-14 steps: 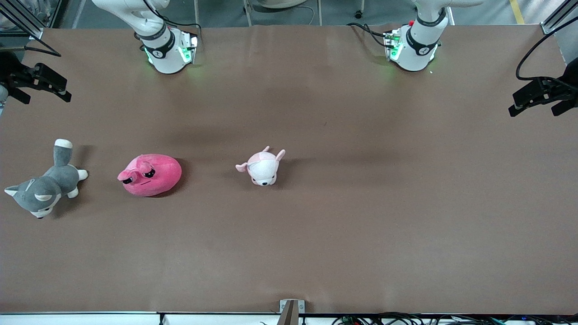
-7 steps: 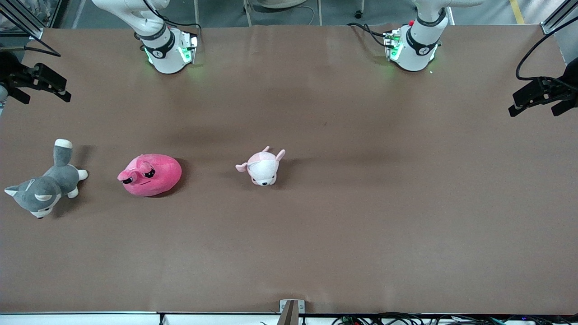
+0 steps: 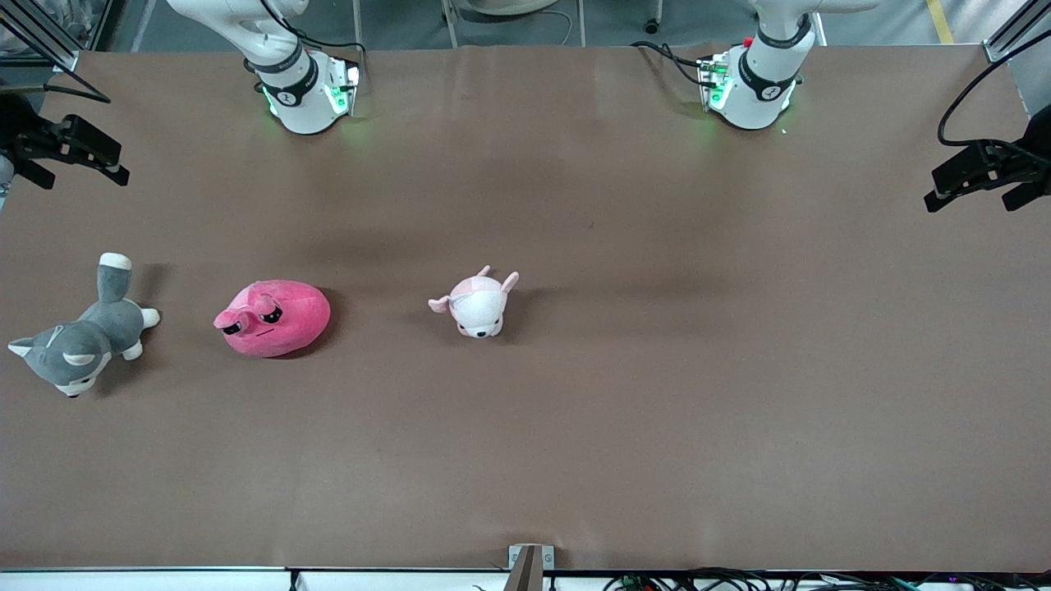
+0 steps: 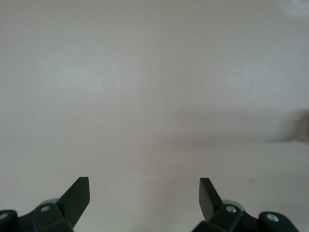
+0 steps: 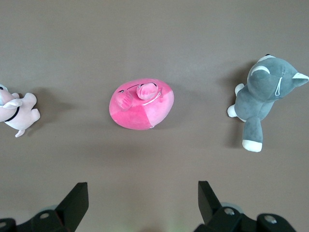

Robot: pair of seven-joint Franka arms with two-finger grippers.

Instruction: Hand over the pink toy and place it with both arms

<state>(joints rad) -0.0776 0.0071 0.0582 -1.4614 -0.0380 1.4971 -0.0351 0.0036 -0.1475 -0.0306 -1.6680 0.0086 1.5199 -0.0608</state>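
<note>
Front view: the pink toy point(image 3: 273, 318) lies on the bench point(image 3: 657, 369) toward the right arm's end, between the grey dog plush point(image 3: 78, 338) and the pale pink plush point(image 3: 479, 304); its long axis runs along the bench.

Right wrist view: the right pincer point(image 5: 143, 203) hangs open high over the toy, so this arm is nearer.

Left wrist view: the left pincer point(image 4: 144, 199) is open over bare bench and waits.

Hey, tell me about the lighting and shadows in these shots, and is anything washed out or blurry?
Front view: even overhead light, the pink toy casts a soft shadow on the table; green glow at both arm bases. Left wrist view: washed out and pale, only bare table and the open left gripper. Right wrist view: sharper, true colours, soft shadows beside the toys, the right gripper open.
</note>
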